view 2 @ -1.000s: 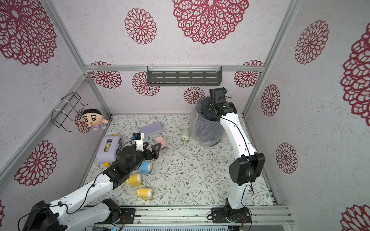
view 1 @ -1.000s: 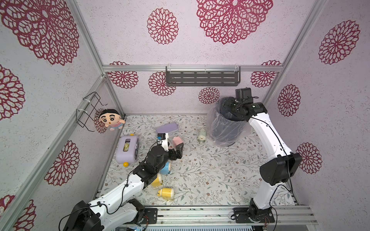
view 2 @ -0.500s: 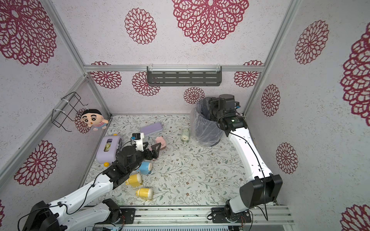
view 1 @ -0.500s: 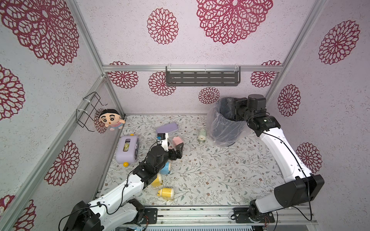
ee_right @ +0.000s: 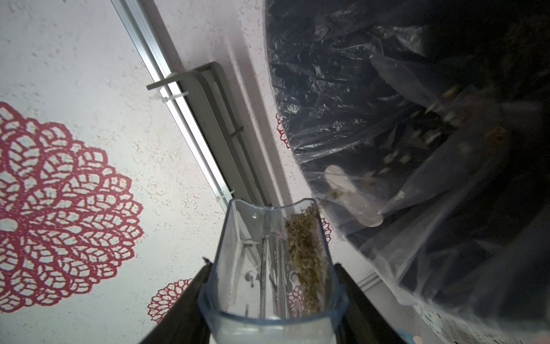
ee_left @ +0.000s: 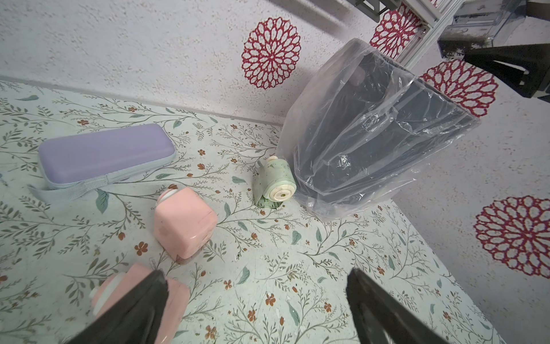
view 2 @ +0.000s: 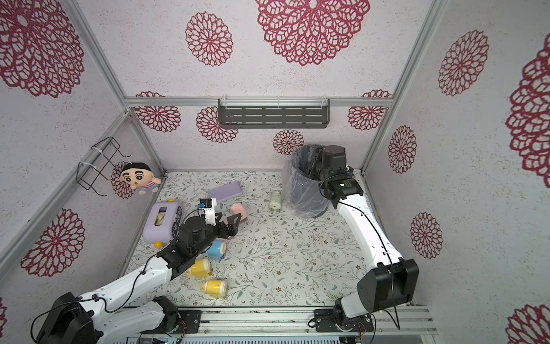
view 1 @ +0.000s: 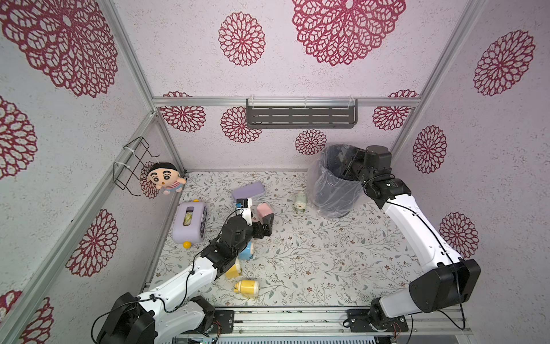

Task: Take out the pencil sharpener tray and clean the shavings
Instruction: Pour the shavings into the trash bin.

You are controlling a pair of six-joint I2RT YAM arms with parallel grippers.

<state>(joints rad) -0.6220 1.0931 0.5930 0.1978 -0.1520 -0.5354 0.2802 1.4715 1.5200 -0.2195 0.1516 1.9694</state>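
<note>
My right gripper (ee_right: 272, 286) is shut on the clear bluish pencil sharpener tray (ee_right: 253, 268), one finger on each side wall. The tan shavings (ee_right: 303, 250) lie in a strip along the tray wall nearest the lined black bin (ee_right: 416, 119). In both top views this gripper (view 1: 346, 162) (view 2: 312, 162) sits at the bin's rim (view 1: 336, 181) (view 2: 303, 184). My left gripper (ee_left: 256, 277) (view 1: 263, 226) hovers open over the mat, with a pink sharpener (ee_left: 184, 222) just ahead and another pink piece (ee_left: 131, 293) beside one finger (ee_left: 143, 303).
A purple pencil case (view 1: 248, 190), a green sharpener (view 1: 300, 202), a purple box sharpener (view 1: 190, 222), a blue sharpener (view 1: 247, 250) and two yellow ones (view 1: 247, 287) (view 1: 233, 271) lie on the floral mat. A plush doll (view 1: 163, 178) hangs left; a grey shelf (view 1: 300, 113) is on the back wall.
My right arm has swung its elbow out to the right and lower, and its wrist has shifted from above the bin to the bin's right rim. The left arm has stayed put.
</note>
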